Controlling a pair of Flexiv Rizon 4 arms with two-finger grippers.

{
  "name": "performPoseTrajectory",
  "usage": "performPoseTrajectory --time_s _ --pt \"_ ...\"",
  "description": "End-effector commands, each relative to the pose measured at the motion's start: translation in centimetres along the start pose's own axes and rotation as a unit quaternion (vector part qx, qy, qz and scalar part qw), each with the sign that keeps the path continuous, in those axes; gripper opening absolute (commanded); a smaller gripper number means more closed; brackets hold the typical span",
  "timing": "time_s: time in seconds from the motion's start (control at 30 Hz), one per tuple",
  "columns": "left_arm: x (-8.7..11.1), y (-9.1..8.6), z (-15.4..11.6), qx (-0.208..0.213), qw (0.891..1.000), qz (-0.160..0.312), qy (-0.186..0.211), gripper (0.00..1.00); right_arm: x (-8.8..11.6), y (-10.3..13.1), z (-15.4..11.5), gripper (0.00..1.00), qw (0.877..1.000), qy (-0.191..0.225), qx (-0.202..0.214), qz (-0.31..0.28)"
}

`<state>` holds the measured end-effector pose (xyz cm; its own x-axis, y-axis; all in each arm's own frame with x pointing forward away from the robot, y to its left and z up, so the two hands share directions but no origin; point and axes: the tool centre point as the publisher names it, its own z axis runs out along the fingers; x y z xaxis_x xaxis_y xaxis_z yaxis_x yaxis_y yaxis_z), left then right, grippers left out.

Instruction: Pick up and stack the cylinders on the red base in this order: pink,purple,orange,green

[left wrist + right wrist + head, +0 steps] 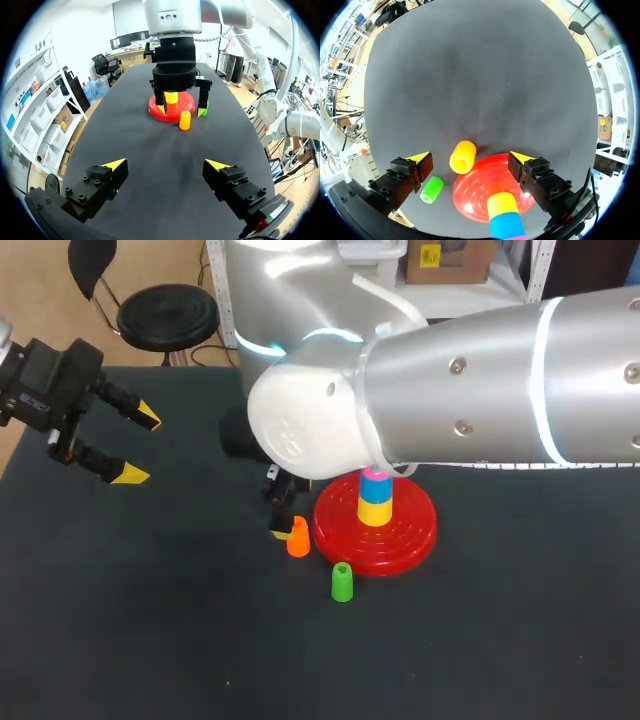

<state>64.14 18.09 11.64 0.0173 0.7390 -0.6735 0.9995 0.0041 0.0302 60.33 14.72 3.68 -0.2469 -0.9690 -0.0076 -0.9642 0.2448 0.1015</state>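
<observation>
The red base (410,535) stands near the table's middle and carries a stack (375,498) of yellow, blue and pink rings. An orange cylinder (298,539) stands just left of the base, with a green cylinder (342,582) in front of it. My right gripper (469,161) hangs open over the base's edge. The orange cylinder (463,156) is below and between its fingers, untouched, and the green cylinder (432,189) is beside one finger. My left gripper (140,447) is open and empty at the far left, well away from the base (172,112).
My right arm's bulky elbow (310,425) hangs over the table's middle and hides the surface behind the base. Dark tabletop (150,620) stretches to the left and front of the cylinders.
</observation>
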Motion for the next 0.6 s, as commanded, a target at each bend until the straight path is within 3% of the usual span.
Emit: performPoseTrajectory --time_s 0.03,0.6 --pt "0.05 -0.06 0.01 -0.001 1.0 0.001 0.0 1.0 0.68 0.69 0.41 1.0 1.0 -0.012 0.007 -0.001" --pt "0.05 -0.06 0.01 -0.001 1.0 0.001 0.0 1.0 0.76 1.04 1.34 1.0 1.0 0.007 -0.001 -0.004"
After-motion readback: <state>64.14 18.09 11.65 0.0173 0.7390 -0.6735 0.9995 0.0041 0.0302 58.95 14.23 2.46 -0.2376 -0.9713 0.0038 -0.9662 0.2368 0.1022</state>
